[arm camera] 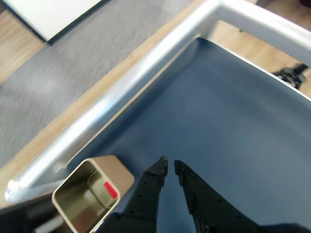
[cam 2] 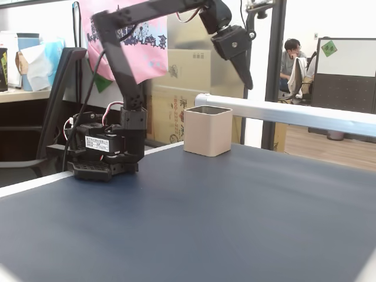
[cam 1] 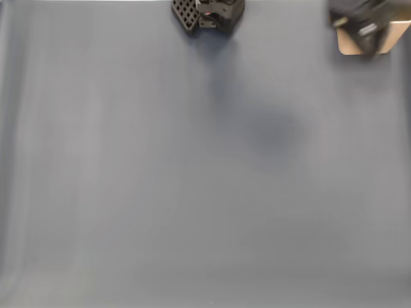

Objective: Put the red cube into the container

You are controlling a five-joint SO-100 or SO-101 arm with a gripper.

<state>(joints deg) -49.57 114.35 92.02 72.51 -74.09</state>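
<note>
near the table's [cam 2: 235, 205] far edge, in a fixed view, the arm rises from its black base [cam 2: 103, 155] and arches rightward, the gripper [cam 2: 248, 82] hanging well above the container [cam 2: 207, 132], pointing down. its jaws look nearly closed, grasping nothing. the wrist view looks into the container's shiny inside, where the red cube [arm camera: 111, 189] lies by a wall.

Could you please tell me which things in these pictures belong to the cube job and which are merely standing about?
Job:
- red cube, inside the container
- container, beige, on the table corner
- gripper, raised, empty

Standing about:
- cardboard boxes
- pink cloth
- metal rail
- seated person
</note>
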